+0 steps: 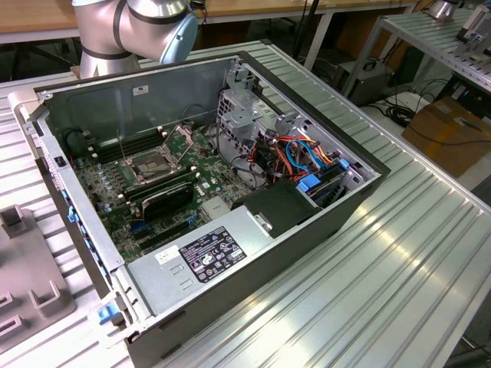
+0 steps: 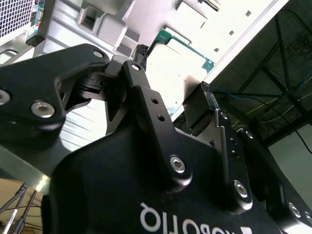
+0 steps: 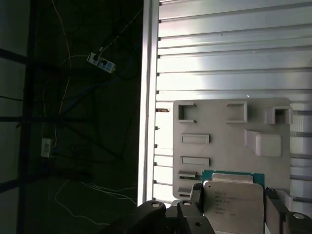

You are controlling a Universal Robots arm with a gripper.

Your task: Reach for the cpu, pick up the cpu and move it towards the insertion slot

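Inside the open computer case (image 1: 307, 234) the insertion slot (image 1: 153, 167) sits on the left half of the board, and its metal frame plate (image 1: 181, 139) is swung up. Long memory slots (image 1: 130, 146) lie on its far side, a black ribbed block (image 1: 165, 201) on its near side. To the right there's a tangle of blue and orange cables (image 1: 311, 157), and the grey power-supply box (image 1: 192, 268) fills the near corner.

In the first wrist view the cpu (image 3: 234, 207) shows silvery face up, over a grey fixture plate (image 3: 219, 122) full of small pockets. The gripper (image 3: 233, 200) has its fingers (image 3: 273, 207) set against two opposite edges of the chip, pinching it.

The plate lies on the ribbed aluminium bench (image 3: 219, 48), close to its edge, and beyond that is a dark floor (image 3: 73, 146) with loose wires and a power strip (image 3: 101, 61). In the exterior view a cardboard box (image 1: 449, 130) sits far right
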